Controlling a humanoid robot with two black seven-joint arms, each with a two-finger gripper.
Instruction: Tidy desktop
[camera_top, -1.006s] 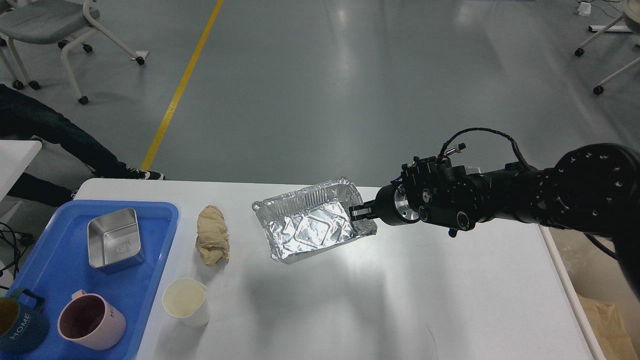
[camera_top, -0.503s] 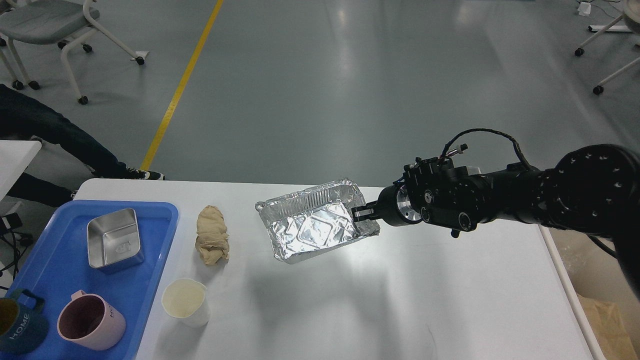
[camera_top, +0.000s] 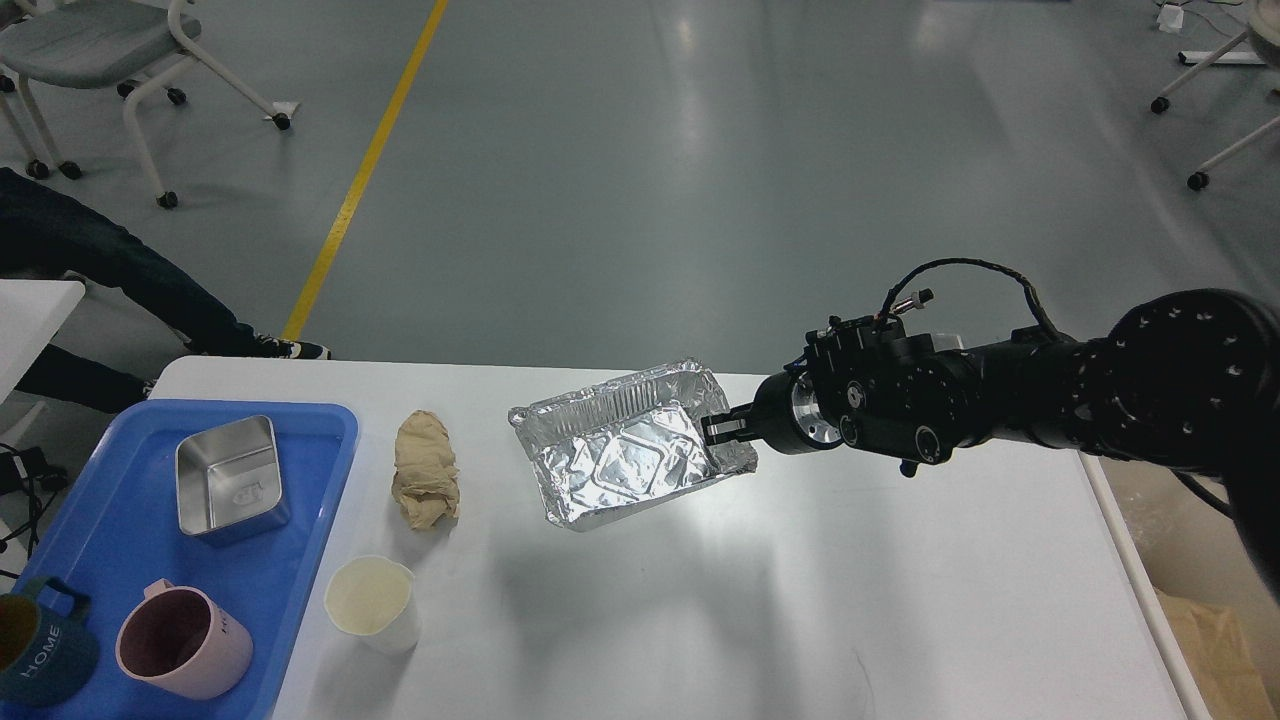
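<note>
The white desktop fills the lower part of the head view. My right gripper is shut on the right rim of a crumpled silver foil tray and holds it tilted above the desktop, its shadow below. A crumpled brown paper wad lies left of the foil tray. A white cup stands near the front left. My left gripper is not in view.
A blue tray at the left edge holds a steel square container, a pink mug and a dark blue mug. A brown paper bag sits beyond the table's right edge. A person's legs are at far left.
The foil tray and my right gripper have barely shifted; the tray sits slightly right of where it was a second ago.
</note>
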